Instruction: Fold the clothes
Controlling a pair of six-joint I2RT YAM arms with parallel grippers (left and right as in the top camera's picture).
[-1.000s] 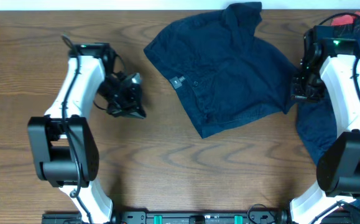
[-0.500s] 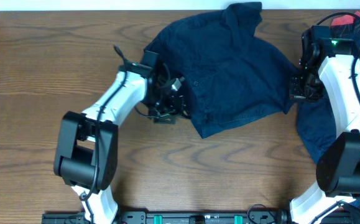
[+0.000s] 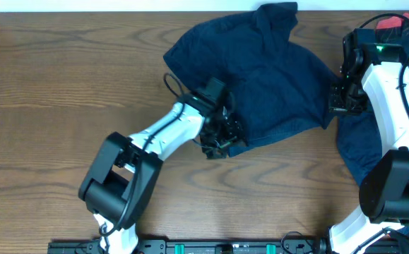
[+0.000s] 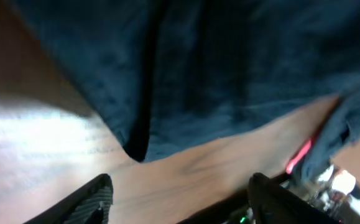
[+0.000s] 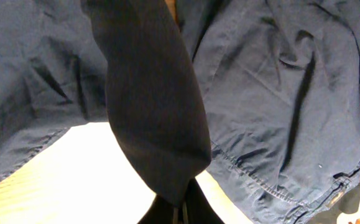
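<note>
A: What does it all sit on?
B: A brown wooden table [image 3: 49, 85], its grain running side to side.
A: And that red bit?
B: Something red [image 3: 393, 22] at the far right corner. Only part of it shows, so I cannot tell what it is. Along the near edge runs a black rail [image 3: 246, 248] with green fittings [image 3: 179, 248] set in it.

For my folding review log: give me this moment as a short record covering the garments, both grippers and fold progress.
garment: navy, wrinkled, lying loose at the middle back of the table
second garment: navy, at the right edge, partly under the right arm
left gripper: open, at the garment's near-left corner, not gripping
right gripper: shut on a fold of the garment's right edge
fold: no neat fold yet
</note>
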